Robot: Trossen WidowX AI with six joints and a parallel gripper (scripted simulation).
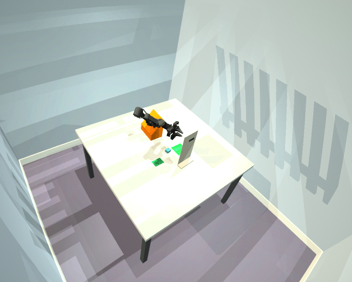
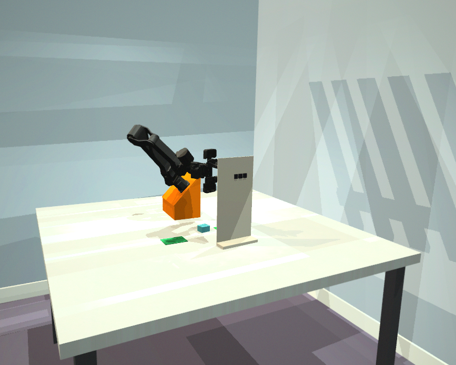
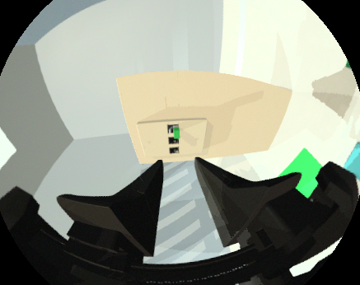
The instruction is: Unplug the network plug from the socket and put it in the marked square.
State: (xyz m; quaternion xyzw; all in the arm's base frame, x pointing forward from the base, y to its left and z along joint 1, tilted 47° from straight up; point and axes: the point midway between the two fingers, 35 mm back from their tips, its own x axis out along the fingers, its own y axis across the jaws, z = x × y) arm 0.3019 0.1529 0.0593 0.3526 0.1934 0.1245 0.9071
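- Green square [image 2: 173, 240] lying nearest the front edge of the table [image 2: 236, 282], w/ small teal block [image 2: 203, 227] just behind; nothing sitting on it yet.
- Panel [image 2: 234, 198] standing mid-table; plug [image 3: 175, 132] sitting in its socket, arm-side face.
- Gripper [image 3: 179, 172] hovering near panel, fingers partly closed, pinching nothing.
- Nothing done yet: tab press, pull-out, placing, release all remaining.

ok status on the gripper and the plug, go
Gripper partly closed, empty, short of the panel. Plug in its socket, untouched. Nothing between fingers and plug.
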